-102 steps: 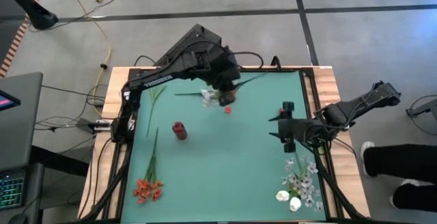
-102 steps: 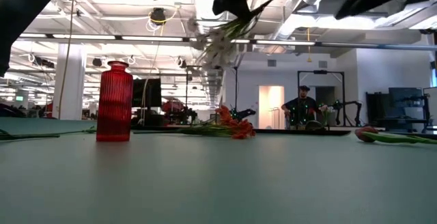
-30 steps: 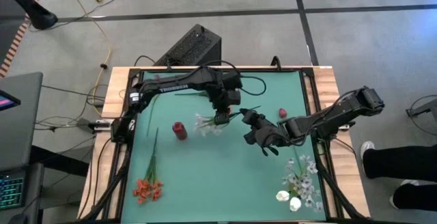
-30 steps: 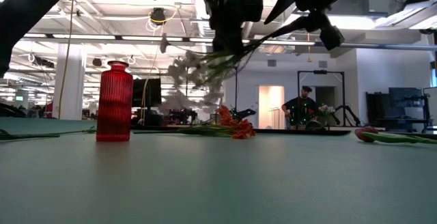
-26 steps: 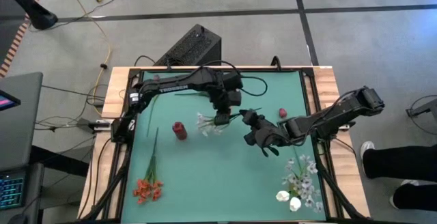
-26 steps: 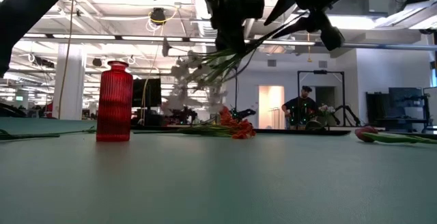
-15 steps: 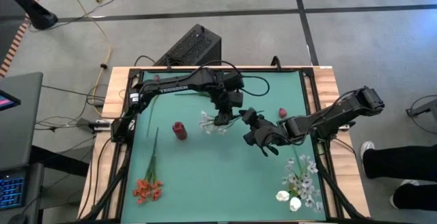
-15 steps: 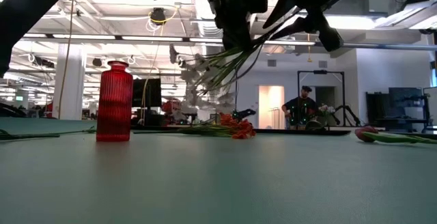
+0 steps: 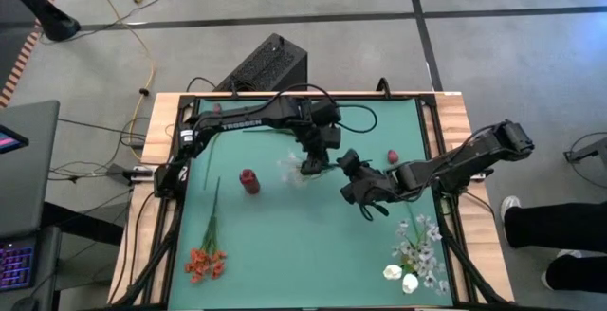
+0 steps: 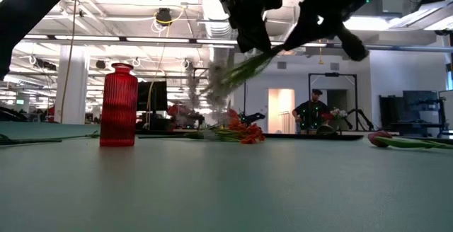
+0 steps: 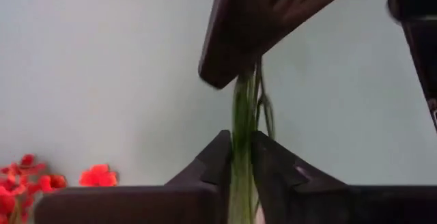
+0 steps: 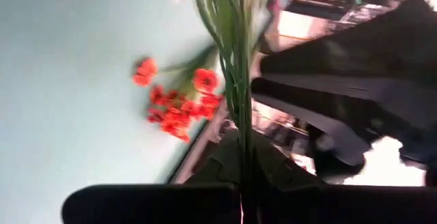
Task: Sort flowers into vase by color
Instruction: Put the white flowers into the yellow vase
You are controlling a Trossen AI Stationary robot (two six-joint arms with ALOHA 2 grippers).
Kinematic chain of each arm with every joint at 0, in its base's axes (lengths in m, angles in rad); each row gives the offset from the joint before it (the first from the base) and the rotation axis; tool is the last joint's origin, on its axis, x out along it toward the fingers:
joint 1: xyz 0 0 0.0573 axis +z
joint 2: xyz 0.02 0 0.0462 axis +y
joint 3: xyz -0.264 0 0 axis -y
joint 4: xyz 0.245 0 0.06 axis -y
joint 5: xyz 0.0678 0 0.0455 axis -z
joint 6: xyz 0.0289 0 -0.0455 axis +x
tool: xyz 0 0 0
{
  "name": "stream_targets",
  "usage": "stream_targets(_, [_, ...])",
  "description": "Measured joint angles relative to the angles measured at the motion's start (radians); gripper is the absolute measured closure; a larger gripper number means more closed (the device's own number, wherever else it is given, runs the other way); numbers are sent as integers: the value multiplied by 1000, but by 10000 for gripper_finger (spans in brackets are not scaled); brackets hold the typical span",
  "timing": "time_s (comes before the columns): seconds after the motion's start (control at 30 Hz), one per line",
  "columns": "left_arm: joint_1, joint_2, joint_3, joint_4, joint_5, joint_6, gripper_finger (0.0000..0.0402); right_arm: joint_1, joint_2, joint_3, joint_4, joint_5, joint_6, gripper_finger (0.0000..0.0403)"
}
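Both arms meet above mid-table, w/ a white blossom spray [image 9: 292, 167] held in the air between them. Left gripper [image 9: 311, 164] sits at approx 12 o'clock of table centre; the left wrist view shows its fingers [image 11: 220, 157] pinched on the green stems [image 11: 240, 125], a thin bundle running up between the two pads. Right gripper [image 9: 347, 180] is just beside it at its 4 o'clock; the right wrist view has its fingers [image 12: 225, 157] closed tight on the same stems [image 12: 232, 60], so both claws are clamped on one bunch. In the low view the spray [image 10: 225, 76] hangs blurred under the two dark grippers, off the table, blossoms pointing toward the red vase [image 10: 118, 105].

Red vase [image 9: 249, 181] stands upright on the green mat [image 9: 285, 245], at 9 o'clock of the left gripper, apart from the blossoms. Orange-red clusters [image 9: 203, 262] lie at the mat's 7 o'clock corner, stems pointing to 12. More white flowers [image 9: 415, 254] lie in a heap at the 5 o'clock corner. A dark red bud [image 9: 392, 157] lies at 3 o'clock of the left gripper, near the right arm. A loose green stem [image 9: 216, 138] lies near the mat's 10 o'clock edge.

Low view, far back in the room: a person [image 10: 309, 112] at a bench.
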State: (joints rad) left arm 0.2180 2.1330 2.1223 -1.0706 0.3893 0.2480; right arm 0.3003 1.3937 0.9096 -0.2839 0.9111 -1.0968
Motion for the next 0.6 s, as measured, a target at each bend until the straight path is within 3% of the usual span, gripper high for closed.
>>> stream_targets(0.17, [3,0,10,-16,-11,25,285,7,-49,0,-110,-63,120,373])
stream_targets(0.33, [17,-8,116,-63,-37,55,226,9,-178,0,-234,-186,274,373])
stream_targets(0.47, [29,-9,224,-71,-33,74,204,9,-323,0,-321,-336,426,373])
stream_targets(0.6, [27,-37,212,-21,-20,126,202,9,-482,0,-401,-441,620,373])
